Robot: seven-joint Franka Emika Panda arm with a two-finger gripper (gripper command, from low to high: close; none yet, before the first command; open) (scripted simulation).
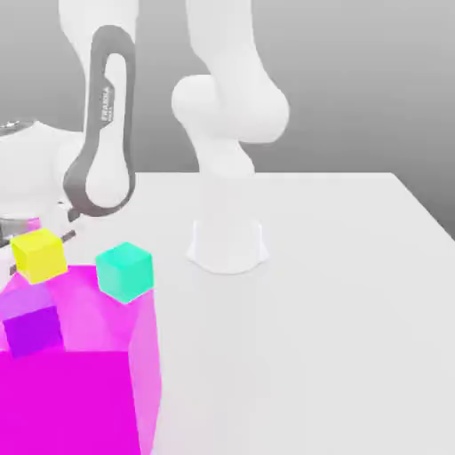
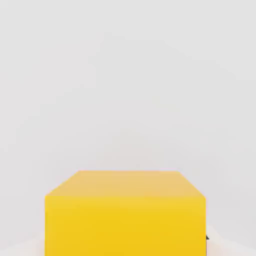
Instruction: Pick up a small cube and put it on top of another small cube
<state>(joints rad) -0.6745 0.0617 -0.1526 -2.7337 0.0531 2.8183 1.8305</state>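
A small yellow cube (image 1: 41,258) sits at the exterior view's left, right under the white hand. My gripper (image 1: 34,251) is shut on it, with dark finger parts showing at the cube's left side. In the hand view the yellow cube (image 2: 125,215) is very close, with the white table behind it. A small teal cube (image 1: 124,270) stands just to the right of the yellow one, apart from it. A small purple cube (image 1: 33,331) sits on top of a solid magenta block, nearer the camera.
The large solid magenta block (image 1: 98,391) takes up the near left corner in the exterior view. The arm's white base (image 1: 227,244) stands mid-table. The white table (image 1: 338,311) stretches to the exterior view's right.
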